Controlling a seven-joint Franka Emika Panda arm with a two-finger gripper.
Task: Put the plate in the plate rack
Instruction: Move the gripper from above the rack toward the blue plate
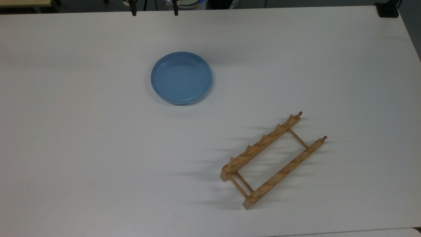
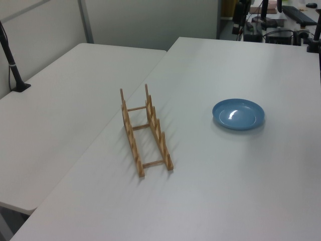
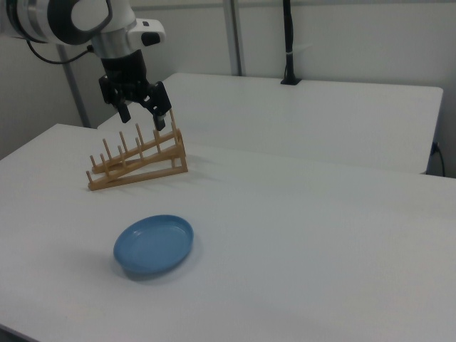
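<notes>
One plate [image 1: 181, 78] lies flat and face-up on the white table [image 1: 82, 148], well apart from one plate rack [image 1: 273, 159] — nothing is slotted yet, so I judge the task unstarted. My gripper [image 3: 142, 114] hangs in the air in the right view, fingers spread and empty, presumably parked clear before reaching for the plate's rim. The rack stands upright on two rails, pegs pointing up — ready, I judge, to take the plate on edge.

Bright, even overhead light, focus slightly soft; soft streaked peg shadows beside the rack [image 1: 273, 158] below the pincer [image 3: 142, 114], white glare spot inside the plate [image 2: 238, 114].
</notes>
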